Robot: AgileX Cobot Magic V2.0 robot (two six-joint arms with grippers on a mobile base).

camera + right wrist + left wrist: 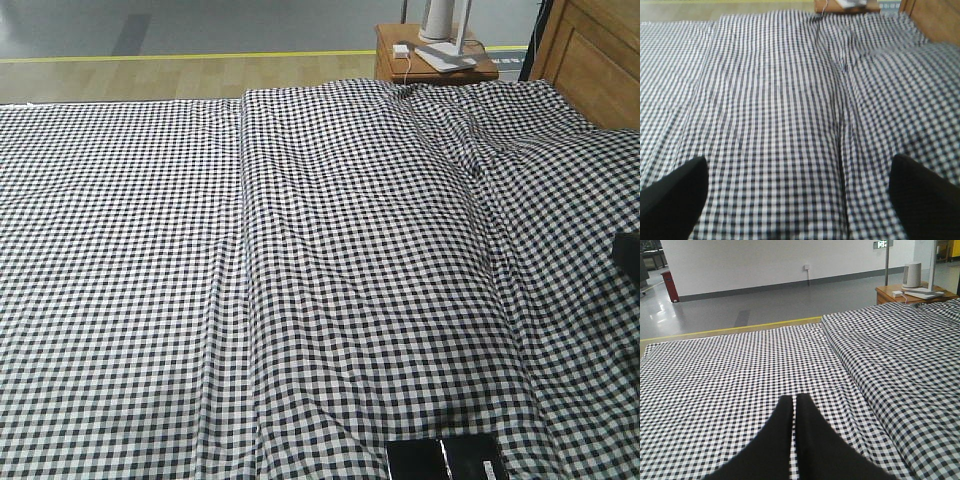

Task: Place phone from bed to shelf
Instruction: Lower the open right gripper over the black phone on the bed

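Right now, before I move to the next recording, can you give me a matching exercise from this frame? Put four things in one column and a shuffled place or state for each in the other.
Things:
1. left gripper
2. right gripper
3. phone
4. nightstand

Place or state:
A. stands beyond the far edge of the bed, beside the headboard
B. fingers spread wide apart, nothing between them
C. fingers pressed together, holding nothing
D. lies on the checked sheet at the near edge of the front view

Pairs: 1-C, 2-B, 3-D, 4-A
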